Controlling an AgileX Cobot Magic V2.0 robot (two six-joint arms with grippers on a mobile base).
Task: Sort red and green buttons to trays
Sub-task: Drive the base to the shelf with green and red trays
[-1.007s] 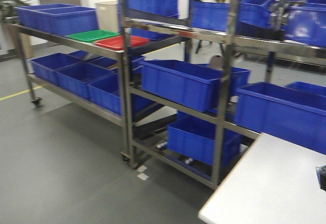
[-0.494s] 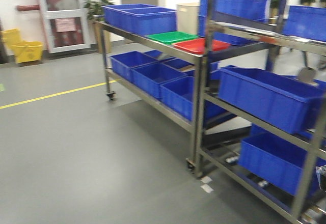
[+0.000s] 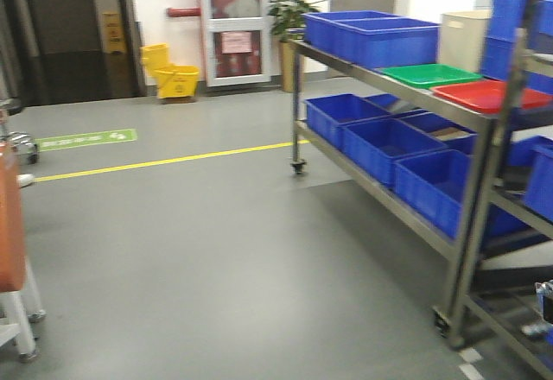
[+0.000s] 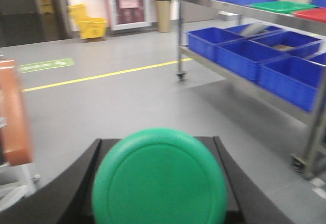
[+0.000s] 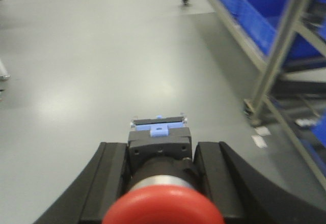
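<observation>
Since half a second ago the front view has swung leftward: the steel rack now sits at the right of the frame, and a yellow mop bucket and a glazed door stand at the top centre.

Nearest, at the bottom of the left wrist view, the left gripper is clamped on the green button, whose domed cap fills the gap between the black fingers. At the bottom of the right wrist view, the right gripper is closed on the red button, with its grey base pointing up the frame over grey floor. Both buttons are well apart from the trays.

Further off, the rack's lower shelf carries a row of blue crates. One of them shows a pale brownish patch inside, too blurred to name.

On the top shelf, at the right edge, the red tray lies just beside the green tray. Their glossy floors are all that shows in them. Beyond the green tray stand two deep blue bins and a cream tub.

A yellow floor line crosses the middle distance, and a potted plant stands at the rack's far end.
</observation>
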